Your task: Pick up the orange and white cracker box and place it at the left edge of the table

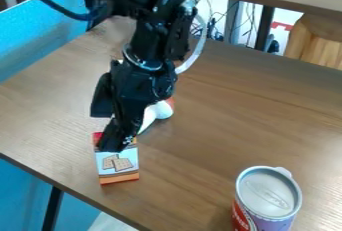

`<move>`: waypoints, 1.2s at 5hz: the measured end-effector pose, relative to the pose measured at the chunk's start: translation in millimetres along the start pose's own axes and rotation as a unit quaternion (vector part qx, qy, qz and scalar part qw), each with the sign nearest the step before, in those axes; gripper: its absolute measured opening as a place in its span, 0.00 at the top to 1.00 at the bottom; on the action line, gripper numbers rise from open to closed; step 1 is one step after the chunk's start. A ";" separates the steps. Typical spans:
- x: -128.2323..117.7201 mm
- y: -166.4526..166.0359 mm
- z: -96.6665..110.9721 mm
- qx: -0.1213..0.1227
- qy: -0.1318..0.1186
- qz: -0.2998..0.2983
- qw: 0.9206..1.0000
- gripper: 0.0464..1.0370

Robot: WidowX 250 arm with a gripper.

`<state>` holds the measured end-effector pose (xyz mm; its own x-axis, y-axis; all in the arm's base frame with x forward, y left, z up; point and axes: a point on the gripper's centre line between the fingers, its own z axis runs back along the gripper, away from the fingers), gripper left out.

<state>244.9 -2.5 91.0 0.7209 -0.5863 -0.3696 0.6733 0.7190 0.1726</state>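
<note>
On wooden tabletop (220, 125), snack box (120, 164) sits near edge, beneath black gripper (107, 131), whose fingers stand parted, grasping nothing. One fingertip overlaps box's upper end; contact cannot be told. Step appears to be lining up for grasp; next move calls for straddling box squarely before closing. Can (269, 190) stands well apart.
</note>
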 end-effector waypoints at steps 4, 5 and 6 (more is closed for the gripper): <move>3.7 -3.7 -14.0 -0.016 0.034 0.012 0.999 0.37; 6.2 -3.3 -11.2 -0.020 0.026 0.009 0.999 0.64; 7.6 -3.6 -10.5 -0.024 0.028 0.011 0.999 0.67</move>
<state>246.3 -5.6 78.1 0.7237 -0.5504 -0.4164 0.6484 0.7488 0.1371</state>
